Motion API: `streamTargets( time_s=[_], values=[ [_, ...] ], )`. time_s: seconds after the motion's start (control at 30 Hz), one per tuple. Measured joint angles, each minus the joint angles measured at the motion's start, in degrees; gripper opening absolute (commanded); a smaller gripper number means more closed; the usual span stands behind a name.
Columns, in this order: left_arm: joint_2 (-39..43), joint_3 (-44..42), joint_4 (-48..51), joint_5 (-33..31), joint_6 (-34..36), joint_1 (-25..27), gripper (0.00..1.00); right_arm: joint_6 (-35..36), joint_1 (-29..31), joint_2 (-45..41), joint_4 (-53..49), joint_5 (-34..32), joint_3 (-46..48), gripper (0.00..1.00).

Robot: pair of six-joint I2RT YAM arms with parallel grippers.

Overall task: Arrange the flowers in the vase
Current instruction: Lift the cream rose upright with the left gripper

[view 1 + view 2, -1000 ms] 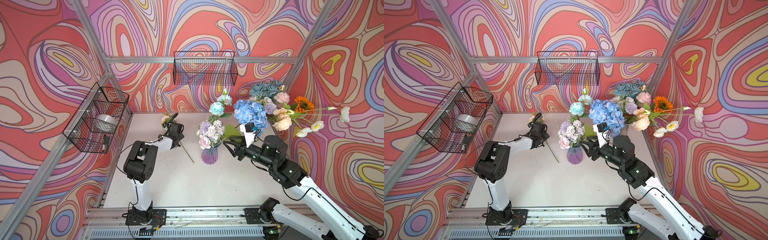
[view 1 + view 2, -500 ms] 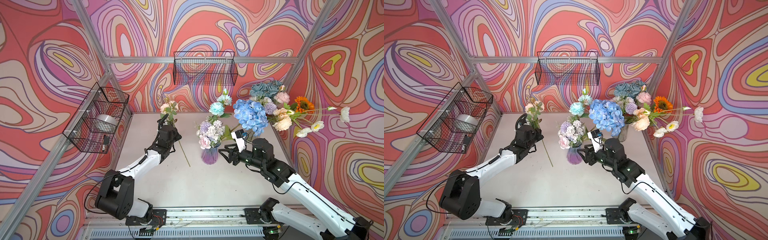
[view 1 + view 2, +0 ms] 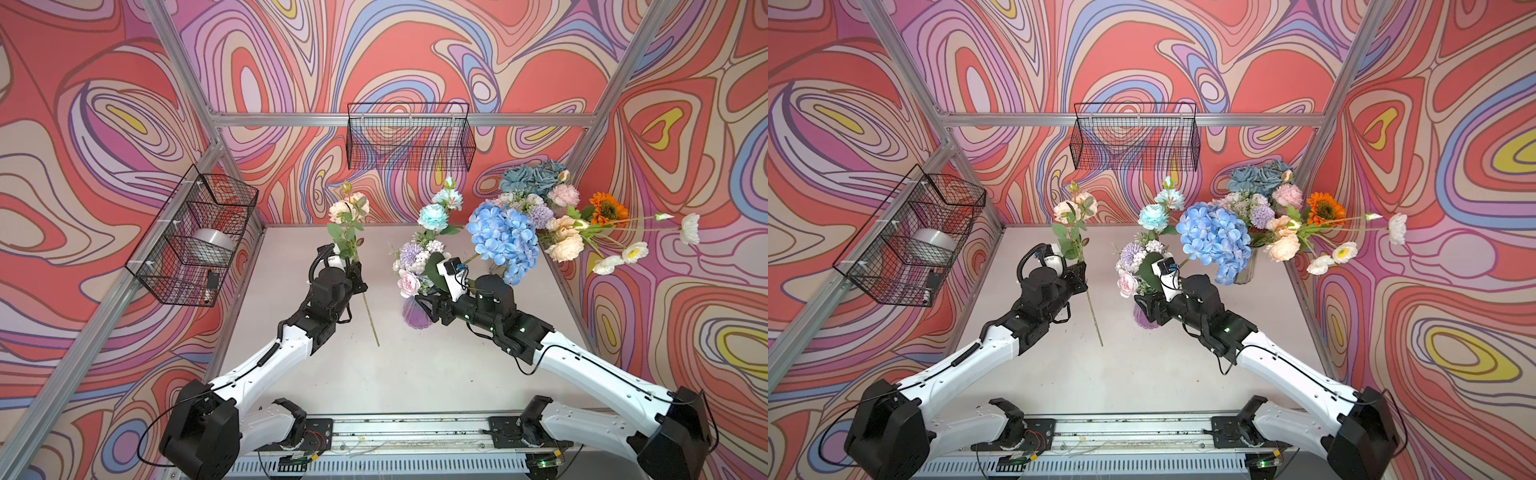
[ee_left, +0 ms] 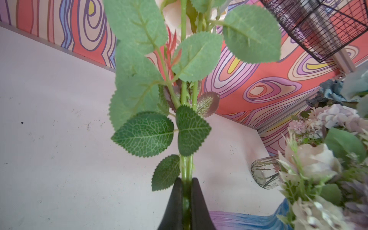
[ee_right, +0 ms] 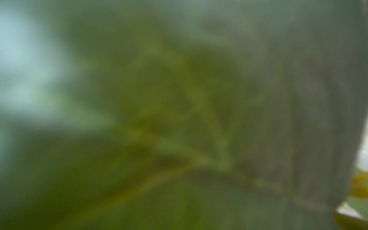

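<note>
My left gripper [image 3: 358,272] [image 3: 1080,272] [image 4: 187,187] is shut on the green stem of a peach rose spray [image 3: 347,210] [image 3: 1073,208], held upright above the table with the stem end hanging down. A purple vase [image 3: 413,320] [image 3: 1144,324] at mid-table holds lilac, pink and teal flowers [image 3: 415,257]. My right gripper [image 3: 428,307] [image 3: 1148,309] sits against that vase's upper part, under the blooms. A blurred green leaf fills the right wrist view and hides its jaws. More flowers [image 3: 540,216], with a big blue hydrangea [image 3: 503,237], stand at the back right.
The back-right bunch stands in a clear ribbed glass vase [image 3: 1244,270] [image 4: 262,175]. A wire basket [image 3: 195,237] with a silver roll hangs on the left wall. Another wire basket [image 3: 409,141] hangs on the back wall. The white table [image 3: 415,374] runs to the front rail.
My left arm has lifted the peach spray off the table and stood it upright, nearer the middle. My right gripper has moved left and down to the purple vase.
</note>
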State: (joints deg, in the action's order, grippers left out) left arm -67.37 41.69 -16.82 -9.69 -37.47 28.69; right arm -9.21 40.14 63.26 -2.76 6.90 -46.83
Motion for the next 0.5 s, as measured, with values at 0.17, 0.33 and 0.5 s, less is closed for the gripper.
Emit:
streamTargets(
  time_s=[0.17,0.33,0.5],
  values=[
    [1.51,-1.70,-2.51,0.37,-0.04,0.63,0.00,1.49,2.21,3.37,3.08,-5.18,-0.90,0.79],
    [2.64,-2.73,-3.78,0.50,-0.20,0.63,0.00,3.61,5.11,6.23,6.19,-11.10,-1.75,0.77],
    [4.37,-3.28,-5.16,0.44,0.24,1.60,0.00,3.80,5.99,8.50,10.69,-16.79,-1.77,0.70]
  ],
)
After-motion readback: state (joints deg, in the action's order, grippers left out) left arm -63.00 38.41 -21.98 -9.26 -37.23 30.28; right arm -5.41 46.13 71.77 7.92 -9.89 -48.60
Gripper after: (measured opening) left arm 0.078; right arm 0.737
